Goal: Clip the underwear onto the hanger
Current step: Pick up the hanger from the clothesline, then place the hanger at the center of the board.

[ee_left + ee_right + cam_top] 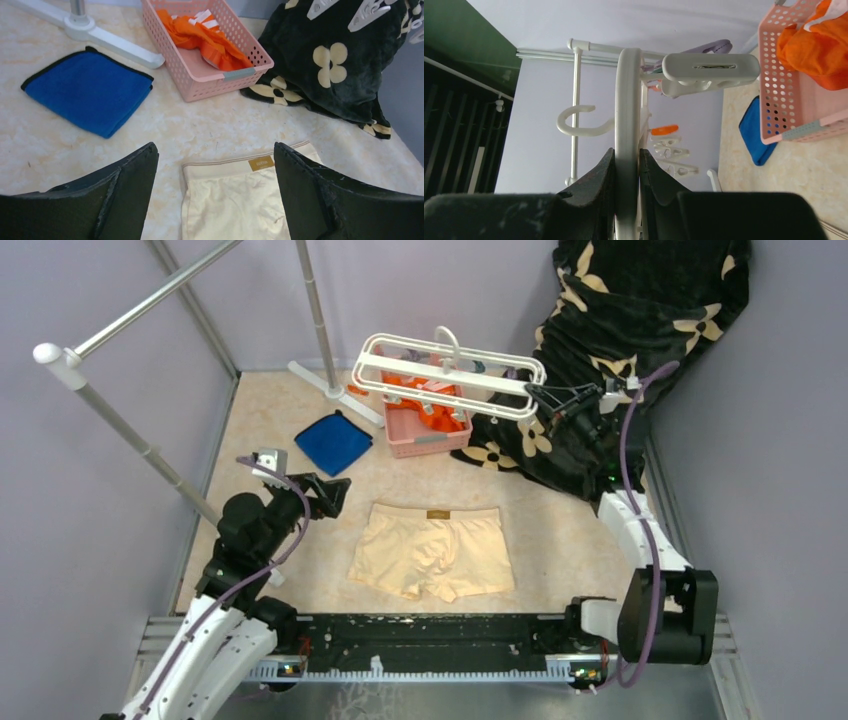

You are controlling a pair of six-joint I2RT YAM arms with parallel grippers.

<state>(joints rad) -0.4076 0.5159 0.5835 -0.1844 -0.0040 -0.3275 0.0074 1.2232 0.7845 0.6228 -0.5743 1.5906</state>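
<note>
Underwear (pixel 432 551) lies flat on the counter (pixel 560 530), nearer you than the pink basket (pixel 425 435), waistband toward the basket, beside your empty, wide-open left hand (pixel 338 496); your right hand (pixel 626 157) pinches the hanger (pixel 628 100) over the basket.

I see pale peach underwear (pixel 430 555) with a tan waistband label (pixel 261 163), a white hanger (pixel 628 110), a royal-blue cloth (pixel 90 90) far left, orange clothes (pixel 200 35) in a pink basket (pixel 200 82), and a black blanket (pixel 300 95) with cream flowers.
</note>
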